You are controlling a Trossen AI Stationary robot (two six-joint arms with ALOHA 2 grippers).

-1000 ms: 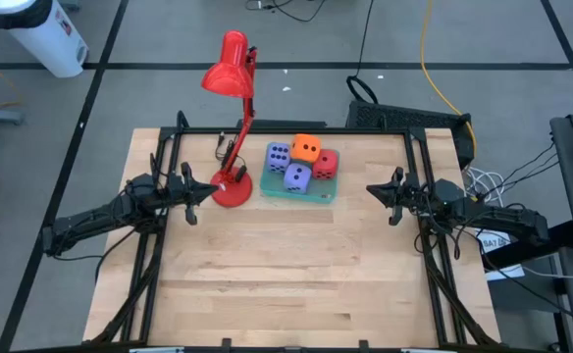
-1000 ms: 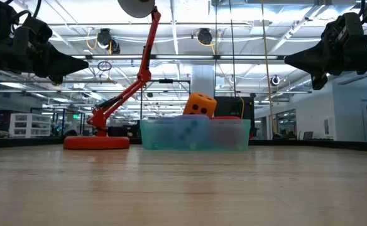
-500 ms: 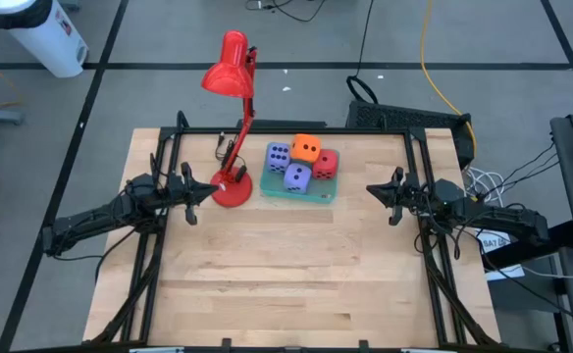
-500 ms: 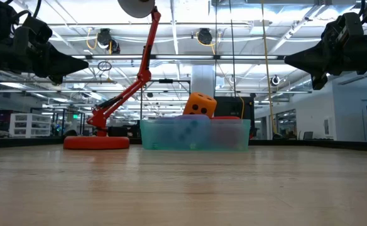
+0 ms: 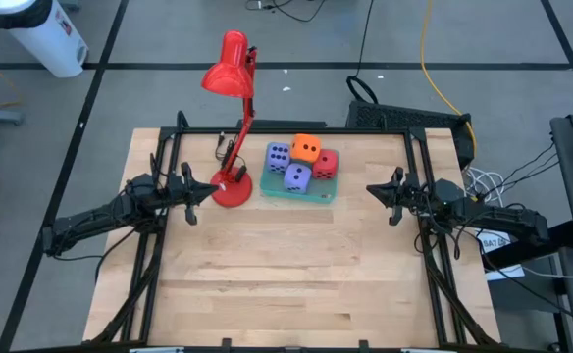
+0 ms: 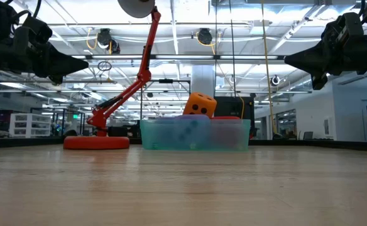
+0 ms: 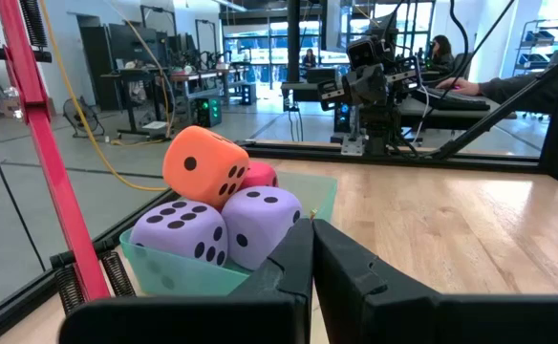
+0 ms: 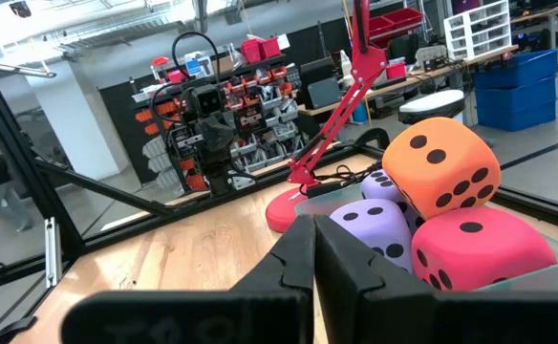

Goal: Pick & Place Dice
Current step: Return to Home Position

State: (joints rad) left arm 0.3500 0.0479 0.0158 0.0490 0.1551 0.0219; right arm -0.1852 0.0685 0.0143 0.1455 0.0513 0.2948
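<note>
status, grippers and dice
Left gripper and right gripper shut, empty, at sides of table. Four dice piled in teal tray. Red lamp beside tray.

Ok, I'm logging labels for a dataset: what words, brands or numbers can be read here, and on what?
Nothing reads clearly enough to quote.
White label in the high view: too blurred to read.
Dice: dark pips only, no numerals.

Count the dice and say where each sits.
4, all in the teal tray: one purple die nearest the red lamp, the orange die perched atop the others, the red die at the tray's right end, a second purple die at its near edge. Others may hide beneath.
</note>
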